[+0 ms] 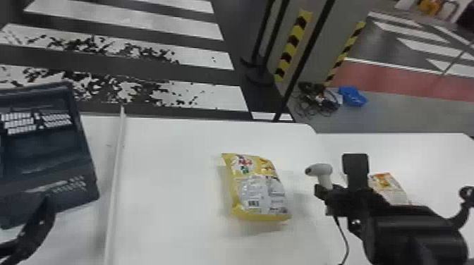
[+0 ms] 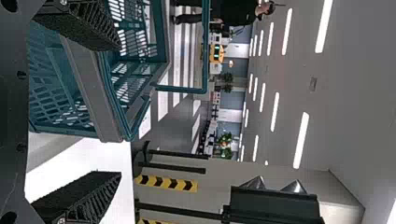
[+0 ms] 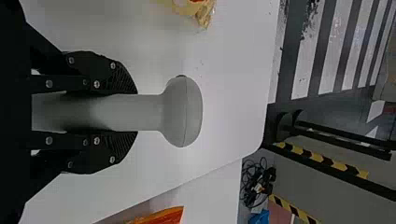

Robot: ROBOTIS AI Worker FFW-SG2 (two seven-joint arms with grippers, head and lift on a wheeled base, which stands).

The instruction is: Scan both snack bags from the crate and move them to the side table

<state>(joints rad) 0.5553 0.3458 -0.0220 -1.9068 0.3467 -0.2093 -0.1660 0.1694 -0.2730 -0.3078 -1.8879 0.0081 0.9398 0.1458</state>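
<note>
The yellow snack bag [image 1: 259, 190] lies barcode [image 1: 253, 203] up on your white surface [image 1: 169, 197], between the crate [image 1: 38, 151] and the scanner [image 3: 182, 112], whose handle your right gripper [image 3: 134, 113] holds in narrowed jaws; the other snack bag [image 1: 386, 185] is already on the side table [image 1: 433, 151]. Your left gripper [image 2: 117, 111] has its jaws wide and empty near the crate. Expect the yellow bag to be light, soft and slippery, with crushable contents, so take it gently across its puffed middle, keep off the barcode and avoid a hard squeeze.
</note>
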